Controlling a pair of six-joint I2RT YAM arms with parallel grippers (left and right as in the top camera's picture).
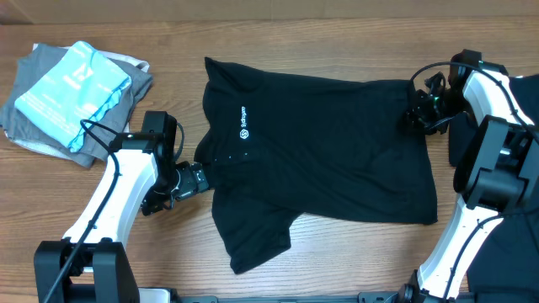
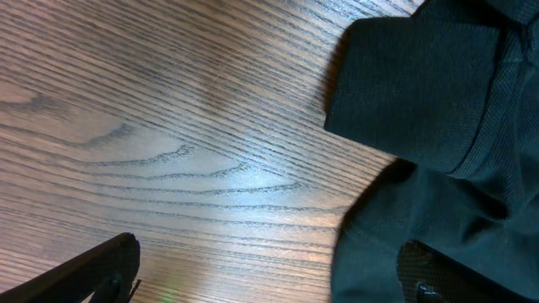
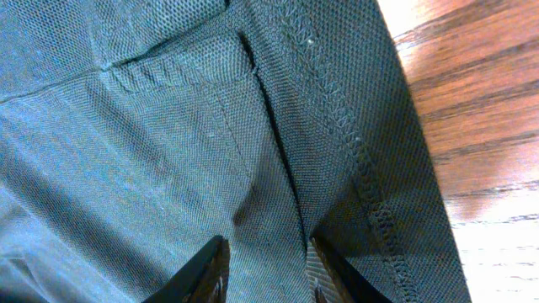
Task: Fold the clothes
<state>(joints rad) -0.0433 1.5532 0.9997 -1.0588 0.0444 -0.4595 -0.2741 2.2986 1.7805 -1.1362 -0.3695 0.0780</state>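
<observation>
Right wrist — right gripper (image 3: pixel 266 282) still open over T-shirt (image 3: pixel 168 126) fold, closing — fingertips in view.

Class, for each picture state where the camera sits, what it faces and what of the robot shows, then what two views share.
Overhead: above the table, looking down; both arms and the black T-shirt show.
Left wrist: on the left end effector, facing wood and shirt edge; its open fingers show.
Right wrist: on the right end effector, close over the hem; its fingers are apart over fabric.
Shared: the T-shirt, in all three.
</observation>
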